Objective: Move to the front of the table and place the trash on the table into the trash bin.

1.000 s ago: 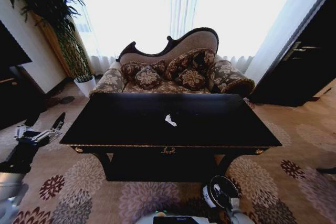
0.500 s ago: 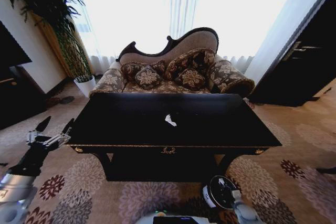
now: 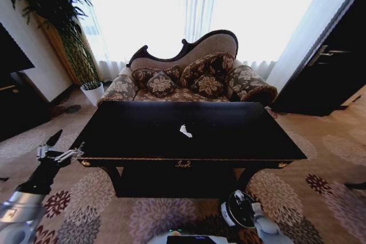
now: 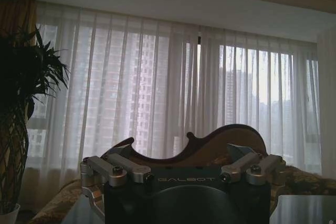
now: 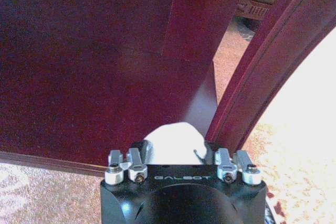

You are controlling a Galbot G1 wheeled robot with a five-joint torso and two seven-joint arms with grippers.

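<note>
A white paper scrap lies mid-frame on the table. The left pincer, lower left, is released; the right pincer is opening.

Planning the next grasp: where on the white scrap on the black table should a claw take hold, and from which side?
Probably from straight above, pinching the white scrap across its narrow middle: it lies flat near the middle of the table, so no edge offers itself from the side. The left claw is by the table's left front corner.
</note>
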